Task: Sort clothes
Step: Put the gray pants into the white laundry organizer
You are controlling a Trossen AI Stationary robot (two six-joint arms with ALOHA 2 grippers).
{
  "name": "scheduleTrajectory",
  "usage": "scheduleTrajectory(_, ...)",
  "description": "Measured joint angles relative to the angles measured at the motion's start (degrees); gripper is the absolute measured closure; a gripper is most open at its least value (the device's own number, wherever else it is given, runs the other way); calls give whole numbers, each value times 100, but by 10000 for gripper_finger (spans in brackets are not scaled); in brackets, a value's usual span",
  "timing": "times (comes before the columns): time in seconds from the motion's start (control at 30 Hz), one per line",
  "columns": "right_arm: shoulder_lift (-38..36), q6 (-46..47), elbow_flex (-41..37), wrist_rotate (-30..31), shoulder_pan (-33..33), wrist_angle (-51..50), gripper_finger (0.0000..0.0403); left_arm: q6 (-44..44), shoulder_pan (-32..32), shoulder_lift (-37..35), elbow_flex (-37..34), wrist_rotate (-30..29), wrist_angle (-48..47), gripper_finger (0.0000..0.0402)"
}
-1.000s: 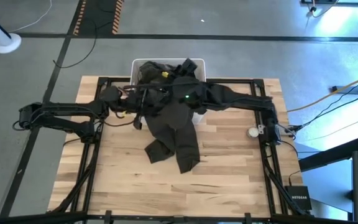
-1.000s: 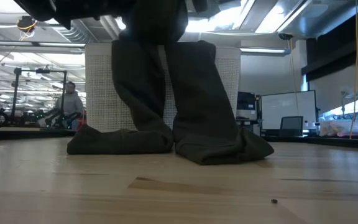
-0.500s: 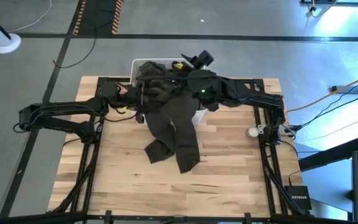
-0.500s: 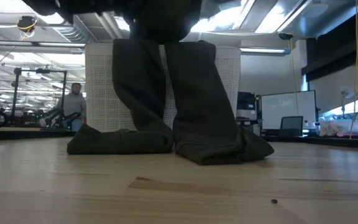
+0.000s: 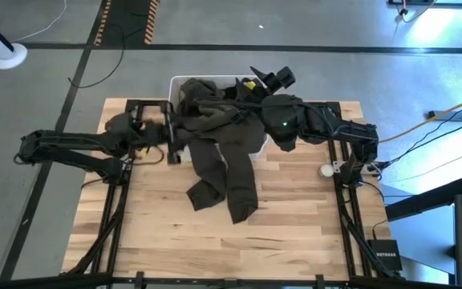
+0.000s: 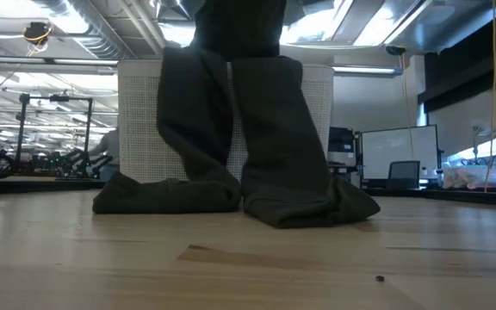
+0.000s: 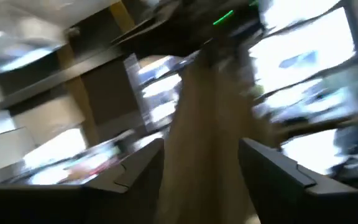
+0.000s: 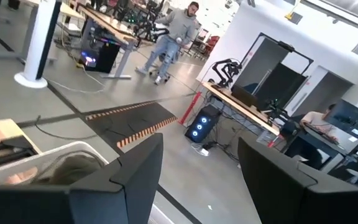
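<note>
Dark olive-green trousers hang over the near rim of the white bin. Their top rises above the bin's rim and their two legs run down its front wall. The cuffs lie crumpled on the table. My left gripper stands open at the left of the trousers, with dark cloth between its fingers. Its fingers show apart in the blurred left wrist view. My right gripper is raised over the bin's far right corner. It is open, with nothing between its fingers.
The bin stands at the table's far edge and holds more dark cloth. A small pale round thing sits near the table's right edge. Bare wood lies in front of the cuffs. A person walks in the room beyond.
My left gripper has opened and moved up. My right gripper has moved up and toward the far right, away from the trousers. The trousers' top is still above the bin's rim, while the cuffs have stayed on the table.
</note>
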Motion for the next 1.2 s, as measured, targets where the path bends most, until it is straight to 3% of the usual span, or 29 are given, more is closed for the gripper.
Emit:
scheduleTrajectory(0.1, 0, 0, 2, -20, 0, 150, 175, -36, -347, 311, 5, 690, 464, 203)
scheduleTrajectory(0.2, 0, 0, 2, -39, -2, 210, 175, 377, -730, 797, 7, 721, 1034, 204)
scheduleTrajectory(0.5, 0, 24, 0, -125, 29, 220, 175, 1811, -1223, 2364, 176, -366, 3421, 204)
scheduleTrajectory(0.9, 7, 19, 0, -120, 251, 350, 175, 3313, -1311, 3786, 2226, -1609, 3376, 204)
scheduleTrajectory(1.2, -4, 10, 0, 181, 415, 473, 175, 3786, -1205, 3852, 2458, -1638, 3340, 204)
